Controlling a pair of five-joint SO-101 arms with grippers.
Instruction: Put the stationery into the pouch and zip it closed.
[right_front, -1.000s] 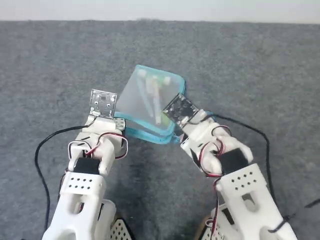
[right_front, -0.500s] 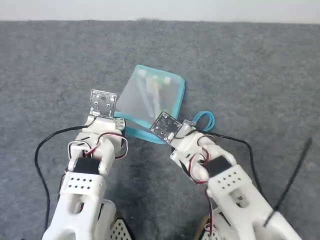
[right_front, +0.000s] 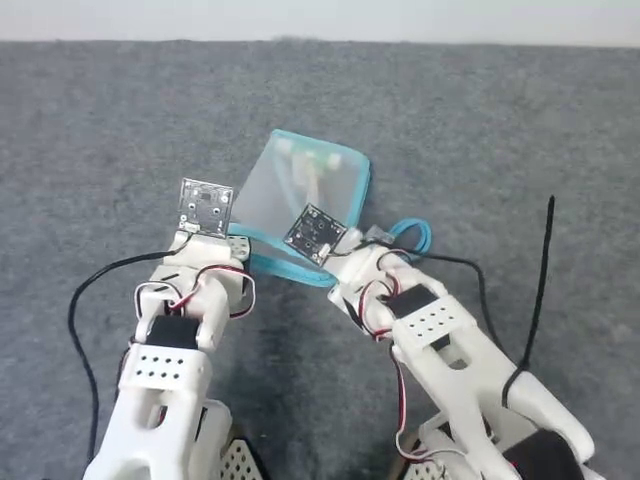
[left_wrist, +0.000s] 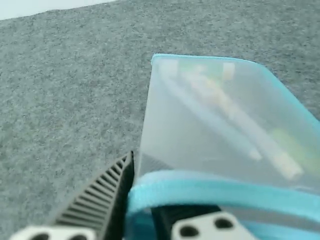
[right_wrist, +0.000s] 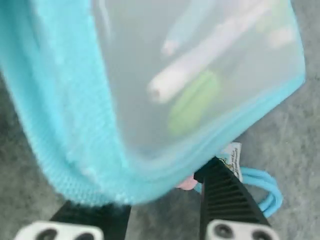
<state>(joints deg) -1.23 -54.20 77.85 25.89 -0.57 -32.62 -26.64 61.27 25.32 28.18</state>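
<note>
A translucent pouch (right_front: 300, 190) with light blue trim lies on the grey carpet, several pens and a green item showing through it (right_wrist: 192, 100). My left gripper (right_front: 243, 250) is shut on the pouch's near zip edge (left_wrist: 225, 192), at its left end. My right gripper (right_front: 335, 262) sits at the same edge farther right. In the right wrist view its fingers (right_wrist: 225, 197) stand apart, with the blue edge and a small pink piece (right_wrist: 187, 184) between them. One fingertip is hidden under the pouch.
A blue cord loop (right_front: 412, 235) with a white label lies on the carpet at the pouch's right corner. Black cables (right_front: 545, 260) trail from both arms. Open carpet surrounds the pouch; a pale wall edge runs along the far side.
My right arm has swung left along the pouch's near edge, uncovering the blue loop. The left arm and the pouch have stayed put.
</note>
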